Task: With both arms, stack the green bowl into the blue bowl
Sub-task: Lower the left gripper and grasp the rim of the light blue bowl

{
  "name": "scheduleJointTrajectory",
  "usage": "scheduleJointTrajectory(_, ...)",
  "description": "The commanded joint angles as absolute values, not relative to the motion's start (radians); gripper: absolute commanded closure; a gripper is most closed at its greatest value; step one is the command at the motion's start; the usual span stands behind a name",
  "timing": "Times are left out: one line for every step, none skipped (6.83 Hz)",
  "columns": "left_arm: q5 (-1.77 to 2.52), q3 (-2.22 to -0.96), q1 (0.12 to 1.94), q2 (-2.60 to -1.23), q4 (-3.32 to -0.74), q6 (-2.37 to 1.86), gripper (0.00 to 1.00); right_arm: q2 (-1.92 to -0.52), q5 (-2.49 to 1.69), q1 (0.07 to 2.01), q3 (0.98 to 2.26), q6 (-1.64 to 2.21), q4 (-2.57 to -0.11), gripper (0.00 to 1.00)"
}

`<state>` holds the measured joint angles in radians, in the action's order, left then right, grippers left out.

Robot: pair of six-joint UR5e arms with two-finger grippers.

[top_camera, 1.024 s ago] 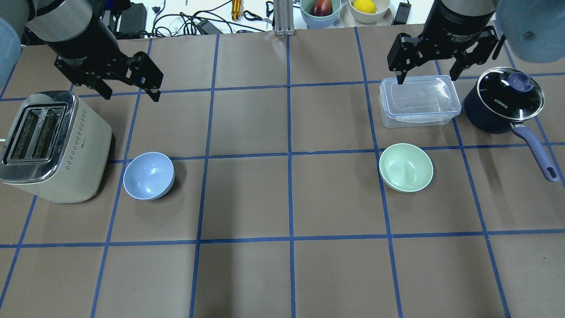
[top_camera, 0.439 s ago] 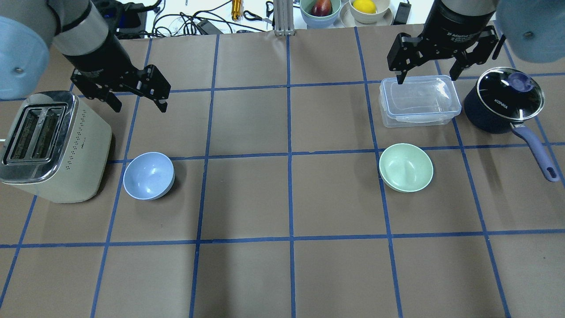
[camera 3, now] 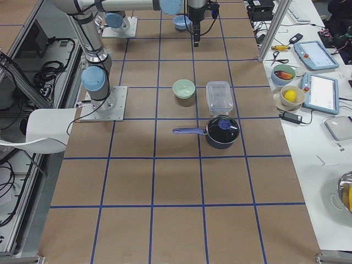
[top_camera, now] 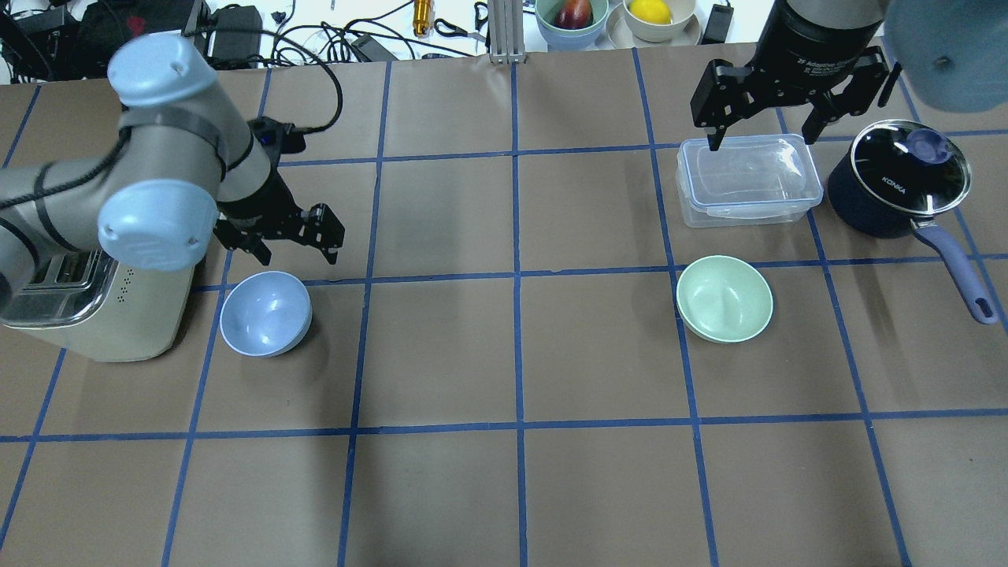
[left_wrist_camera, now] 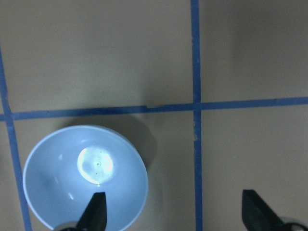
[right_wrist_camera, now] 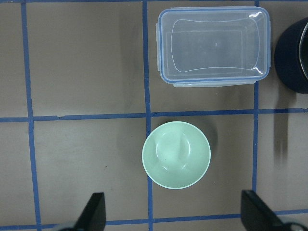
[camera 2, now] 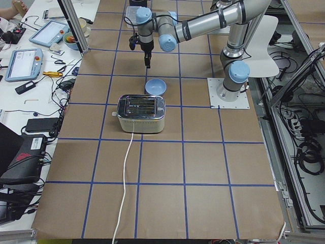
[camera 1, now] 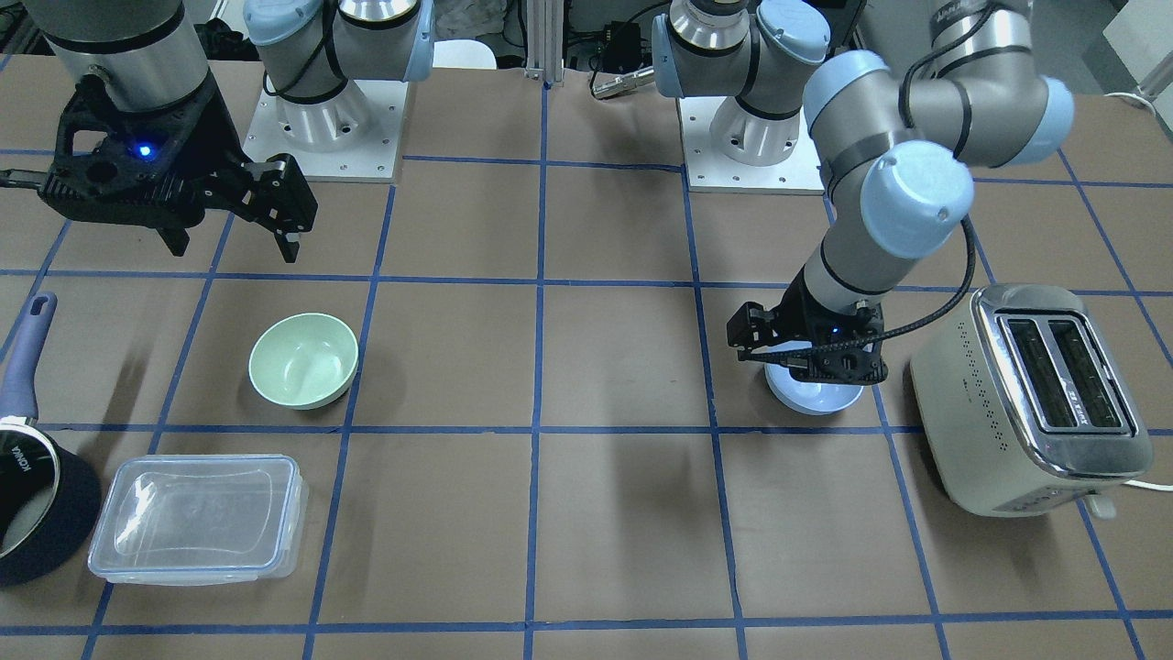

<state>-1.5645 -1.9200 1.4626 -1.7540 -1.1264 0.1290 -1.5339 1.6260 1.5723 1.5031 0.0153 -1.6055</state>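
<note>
One word, KONKA, marks the saucepan lid (top_camera: 911,167) near the right arm (top_camera: 819,35).

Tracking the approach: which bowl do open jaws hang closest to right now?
The blue bowl, next to the toaster: the left arm has its jaws open by its rim. The green bowl sits apart from the right arm and its jaws.

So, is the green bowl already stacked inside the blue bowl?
No, the green bowl sits near the clear container, well apart from the blue bowl.
</note>
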Motion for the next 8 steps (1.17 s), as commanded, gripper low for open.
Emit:
scheduleJointTrajectory(-1.574, -2.040, 1.428, -1.808, -1.025, 0.120, 0.00, -1.534, 1.626, 1.572, 1.503, 0.015, -1.605, 0.00)
scheduleJointTrajectory(-1.592, -2.042, 1.431, -1.813, -1.023, 0.120, 0.07, -1.534, 1.626, 1.572, 1.503, 0.015, -1.605, 0.00)
scheduleJointTrajectory(-1.614, -2.039, 1.431, -1.830, -1.016, 0.132, 0.81, -1.534, 1.626, 1.572, 1.503, 0.015, -1.605, 0.00)
scheduleJointTrajectory(-1.612, -2.037, 1.434, -1.841, -1.012, 0.115, 1.00, -1.534, 1.626, 1.572, 1.503, 0.015, -1.605, 0.00)
scheduleJointTrajectory(-1.614, -2.033, 1.442, -1.841, -0.993, 0.124, 1.00, -1.534, 1.626, 1.572, 1.503, 0.015, -1.600, 0.00)
scheduleJointTrajectory(-1.614, -2.029, 1.445, -1.839, -0.967, 0.129, 1.00, -1.534, 1.626, 1.572, 1.503, 0.015, -1.600, 0.00)
scheduleJointTrajectory(-1.612, -2.025, 1.466, -1.839, -0.965, 0.123, 1.00, -1.534, 1.626, 1.572, 1.503, 0.015, -1.600, 0.00)
scheduleJointTrajectory(-1.617, -2.002, 1.517, -1.839, -0.944, 0.086, 1.00, -1.534, 1.626, 1.572, 1.503, 0.015, -1.601, 0.00)
